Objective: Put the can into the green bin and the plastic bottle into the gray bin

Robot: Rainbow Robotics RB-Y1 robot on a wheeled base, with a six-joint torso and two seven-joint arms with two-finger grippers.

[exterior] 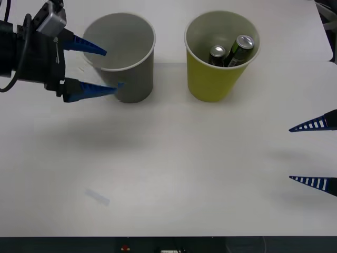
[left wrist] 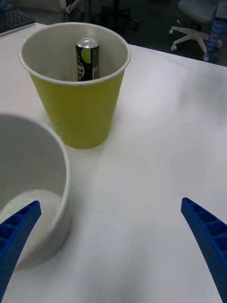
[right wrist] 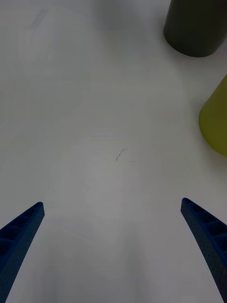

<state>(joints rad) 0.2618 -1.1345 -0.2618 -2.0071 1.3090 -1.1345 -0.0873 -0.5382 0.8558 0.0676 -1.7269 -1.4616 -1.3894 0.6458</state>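
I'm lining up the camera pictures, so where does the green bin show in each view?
Front view: green bin at top, right of centre.
Right wrist view: its side at the right edge.
Left wrist view: upper left.
Shared landmark: the gray bin beside it.

Light: bright, even, from overhead — soft shadows on the worktop (exterior: pixel 174 158).
Focus: sharp — no glare.

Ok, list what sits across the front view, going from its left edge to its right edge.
Left claw, open, at the gray bin's rim → gray bin → green bin, holding two cans, including the can → right claw, open, over the table.
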